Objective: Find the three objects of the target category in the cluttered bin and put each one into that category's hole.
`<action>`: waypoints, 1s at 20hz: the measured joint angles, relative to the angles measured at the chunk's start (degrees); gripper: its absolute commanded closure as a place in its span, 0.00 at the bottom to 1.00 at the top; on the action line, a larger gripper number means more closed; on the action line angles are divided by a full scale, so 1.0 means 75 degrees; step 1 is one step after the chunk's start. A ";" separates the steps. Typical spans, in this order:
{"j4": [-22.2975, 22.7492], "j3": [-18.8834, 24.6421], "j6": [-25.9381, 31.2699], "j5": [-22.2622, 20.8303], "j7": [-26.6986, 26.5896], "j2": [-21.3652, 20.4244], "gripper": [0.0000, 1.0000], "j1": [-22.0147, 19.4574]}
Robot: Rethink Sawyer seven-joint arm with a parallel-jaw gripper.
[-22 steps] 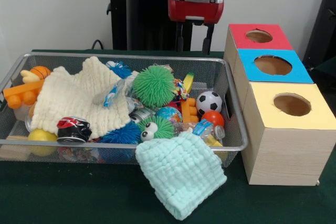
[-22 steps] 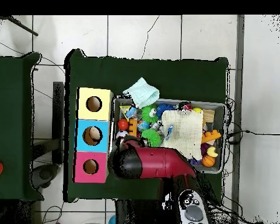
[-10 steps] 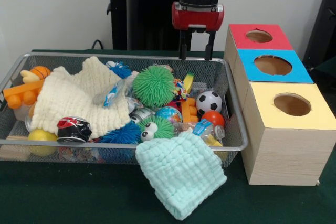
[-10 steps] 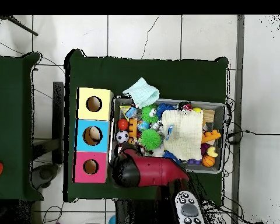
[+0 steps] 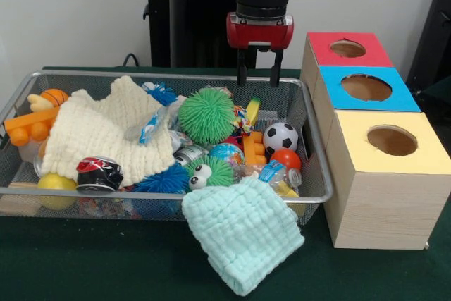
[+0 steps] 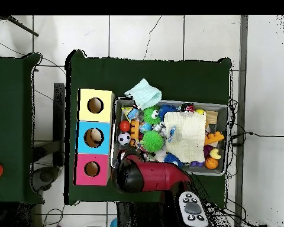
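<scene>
My gripper (image 5: 258, 77) hangs open and empty over the far rim of the wire bin (image 5: 318, 174). It is behind and above the green spiky ball (image 5: 206, 115) and touches nothing. In the bin lie a small football (image 5: 280, 137), an orange ball (image 5: 286, 158), a globe ball (image 5: 227, 153), a green spiky toy with eyes (image 5: 208, 172), a blue spiky ball (image 5: 163, 181) and a crushed can (image 5: 99, 174). In the overhead view the red arm (image 6: 159, 177) covers the gripper beside the bin's edge, next to the football (image 6: 123, 138).
To the right of the bin stand three boxes, each with a hole: red (image 5: 347, 48), blue (image 5: 366, 88) and yellow (image 5: 392, 142). A cream cloth (image 5: 106, 132) covers the bin's left half. A mint cloth (image 5: 243, 230) hangs over the bin's near rim. An orange toy (image 5: 32, 125) lies far left.
The gripper has come down a little towards the bin's far rim, still open. In the overhead view the arm has drawn back off some of the bin's contents. The objects have not moved.
</scene>
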 measured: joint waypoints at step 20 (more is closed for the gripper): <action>0.0000 -0.0130 -0.0386 -0.0328 0.0000 0.0427 0.00 -0.0218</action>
